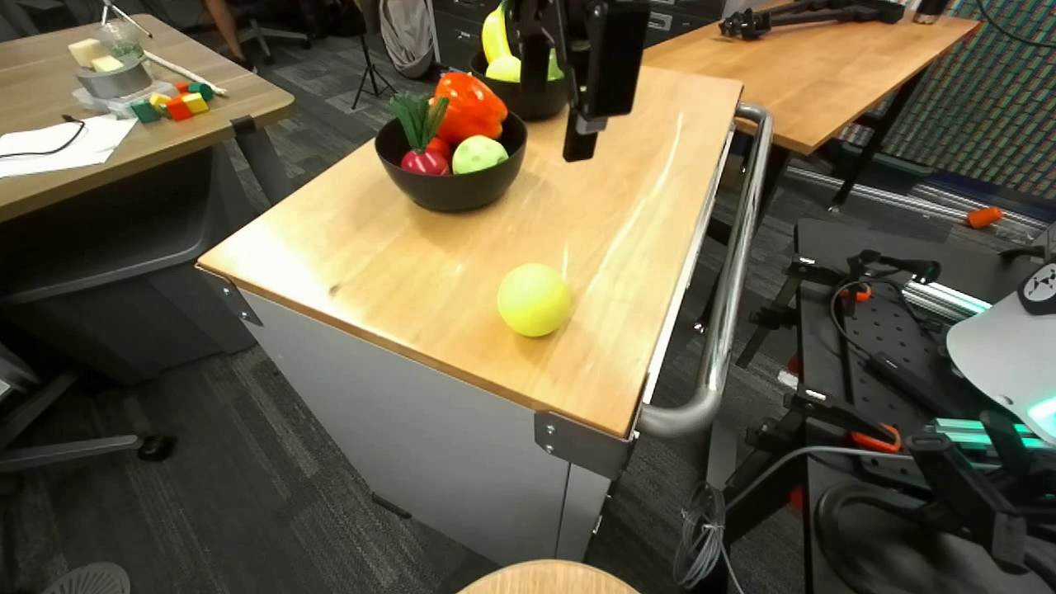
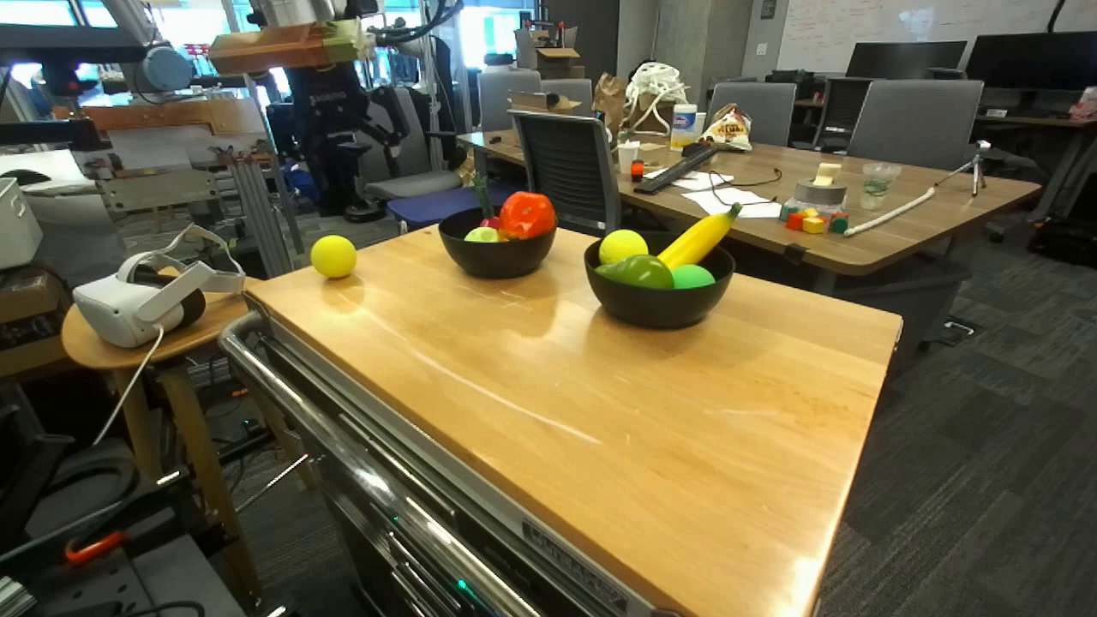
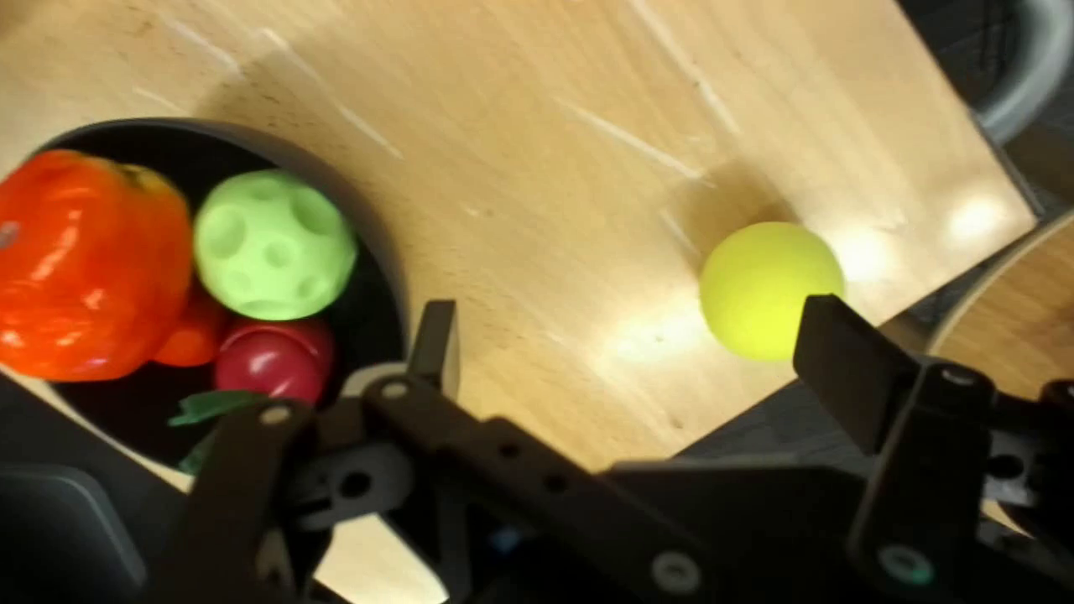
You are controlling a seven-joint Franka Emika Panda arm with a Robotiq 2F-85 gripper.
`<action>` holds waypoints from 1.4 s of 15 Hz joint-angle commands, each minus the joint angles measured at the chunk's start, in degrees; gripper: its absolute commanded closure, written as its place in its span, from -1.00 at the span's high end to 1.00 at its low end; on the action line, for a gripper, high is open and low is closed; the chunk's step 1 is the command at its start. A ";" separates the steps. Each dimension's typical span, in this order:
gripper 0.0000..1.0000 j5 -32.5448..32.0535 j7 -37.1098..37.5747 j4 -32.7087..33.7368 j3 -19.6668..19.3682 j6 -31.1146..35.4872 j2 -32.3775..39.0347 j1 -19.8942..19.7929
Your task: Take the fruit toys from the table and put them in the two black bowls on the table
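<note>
Smooth yellow ball (image 1: 534,300) on wooden table (image 1: 429,272); glossy pepper (image 3: 88,273) and dimpled ball (image 3: 273,243) in round, matte bowl (image 1: 454,188); gripper (image 3: 642,348) jaws spread wide.

The tabletop (image 2: 557,386) is showing smooth, glossy wood — its grain catching the light — while the metal rail (image 1: 742,247) is gleaming with a polished finish. The black bowls (image 2: 660,304) are looking smooth and matt, whereas the orange-red pepper (image 3: 84,268) is shining like lumpy, glossy plastic. The yellow ball (image 1: 534,300) is looking smooth and matt, the light green ball (image 3: 273,247) dimpled.
</note>
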 commanded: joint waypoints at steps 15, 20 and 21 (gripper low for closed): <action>1.00 10.33 -0.07 -2.75 1.23 10.44 10.15 1.49; 1.00 10.69 -0.73 -1.50 2.04 10.29 11.96 1.41; 1.00 10.87 -0.98 -1.07 2.22 10.07 12.30 1.40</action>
